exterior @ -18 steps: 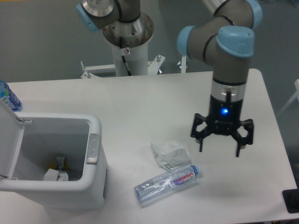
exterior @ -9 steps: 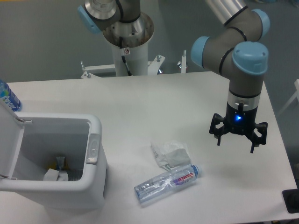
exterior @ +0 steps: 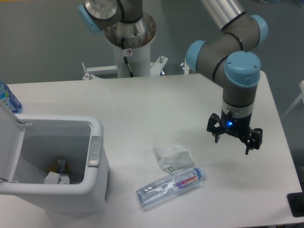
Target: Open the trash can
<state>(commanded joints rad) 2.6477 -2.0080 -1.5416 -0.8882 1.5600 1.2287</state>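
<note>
The white trash can (exterior: pixel 97 190) stands at the table's front left with its lid (exterior: pixel 9 137) swung up and back on the left side. Its inside shows, with some scraps at the bottom. A grey push-button latch (exterior: pixel 94 152) sits on the right rim. My gripper (exterior: pixel 232 141) hovers over the right part of the table, far from the can. Its fingers are spread and hold nothing.
A crumpled clear plastic bottle (exterior: pixel 170 184) lies on the table front centre, with a crumpled white wrapper (exterior: pixel 173 156) just behind it. A blue-labelled bottle (exterior: pixel 7 98) stands at the far left edge. The arm's base column (exterior: pixel 129 45) rises at the table's back.
The gripper swung right, then came back slightly left and turned about its axis. The trash can stays open and the litter has not moved.
</note>
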